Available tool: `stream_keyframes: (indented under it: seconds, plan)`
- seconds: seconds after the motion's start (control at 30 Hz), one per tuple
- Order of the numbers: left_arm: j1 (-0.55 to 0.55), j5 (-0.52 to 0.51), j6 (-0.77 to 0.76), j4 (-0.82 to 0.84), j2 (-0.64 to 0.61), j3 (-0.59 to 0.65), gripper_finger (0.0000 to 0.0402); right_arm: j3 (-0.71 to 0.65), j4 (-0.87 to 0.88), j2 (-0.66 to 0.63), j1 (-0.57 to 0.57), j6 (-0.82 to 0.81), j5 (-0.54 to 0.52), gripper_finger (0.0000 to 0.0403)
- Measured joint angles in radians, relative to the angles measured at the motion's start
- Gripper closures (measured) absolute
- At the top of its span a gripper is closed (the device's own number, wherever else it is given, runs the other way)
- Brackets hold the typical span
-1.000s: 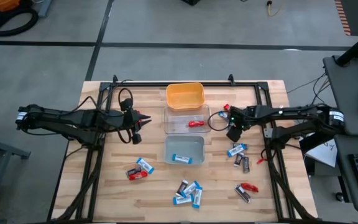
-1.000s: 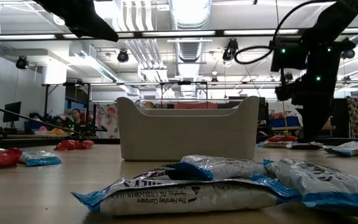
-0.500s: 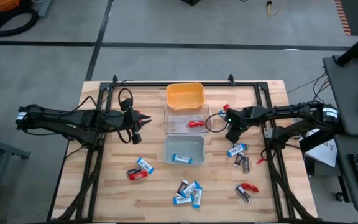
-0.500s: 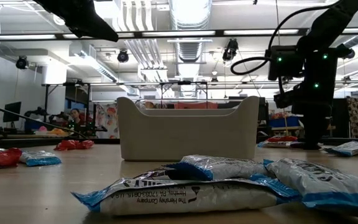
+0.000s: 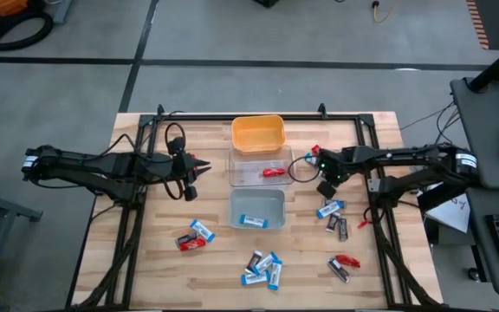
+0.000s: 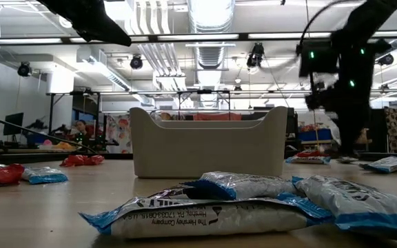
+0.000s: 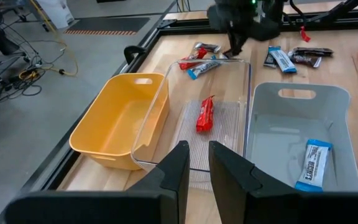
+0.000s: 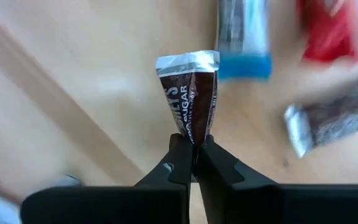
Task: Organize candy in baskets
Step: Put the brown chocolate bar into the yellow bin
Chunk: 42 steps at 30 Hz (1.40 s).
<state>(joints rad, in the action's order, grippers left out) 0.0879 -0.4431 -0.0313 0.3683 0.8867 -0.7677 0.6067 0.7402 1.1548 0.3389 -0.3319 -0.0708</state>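
Observation:
Three baskets stand in a row at the table's middle: yellow (image 5: 257,133), clear (image 5: 258,160) with a red candy (image 5: 273,172) in it, and grey-blue (image 5: 257,206) with a blue-and-white candy (image 5: 254,222). My right gripper (image 5: 326,185) is right of the clear basket, pointing down and shut on a dark brown candy (image 8: 190,93). My left gripper (image 5: 196,169) hovers left of the clear basket. Its fingers (image 7: 176,171) stand a narrow gap apart with nothing between them. My right gripper pinches the brown candy by one crimped end (image 8: 192,138) between its two fingertips (image 8: 180,163). The fingers come from above, pointing steeply down, in line with the bar. The candy hangs below them, its silver end (image 8: 187,61) lowest, over the blurred tabletop.
Loose candy lies about the table: a pile (image 5: 262,267) near the front edge, three (image 5: 195,236) front left, several (image 5: 336,217) below my right gripper, more (image 5: 342,265) front right, and a red one (image 5: 315,152) by the clear basket. Black frame rails (image 5: 132,234) border the table.
My right gripper has shut on the brown candy beside the clear basket and come up slightly, blurred in the low view. My left arm has kept still, and the baskets and loose candy lie as before.

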Motion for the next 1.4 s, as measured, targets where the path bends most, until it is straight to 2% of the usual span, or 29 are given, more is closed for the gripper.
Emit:
stream_keyframes:
  seconds: [0.27,0.47,0.83,1.0,1.27,1.4]
  plan:
    - [0.0,0.0,0.0,0.0,0.0,0.0,0.0357,0.158,0.024,-0.086,0.001,0.048,-0.013,0.0391]
    - [0.0,-0.001,-0.003,0.0,0.0,0.0,0.0357,0.248,-0.136,-0.064,0.002,0.157,-0.049,0.0391]
    - [0.0,-0.002,-0.013,-0.001,0.0,0.0,0.0357,0.289,-0.648,0.086,0.058,0.41,-0.064,0.039]
    - [0.0,-0.002,-0.02,-0.001,0.0,0.0,0.0357,0.289,-0.87,0.195,0.108,0.448,-0.064,0.039]
    - [0.0,-0.003,-0.035,-0.001,0.0,0.0,0.0357,0.287,-1.003,0.341,0.148,0.435,-0.061,0.039]
    - [0.0,-0.003,-0.035,-0.001,0.0,0.0,0.0357,0.287,-1.049,0.375,0.148,0.435,-0.061,0.039]
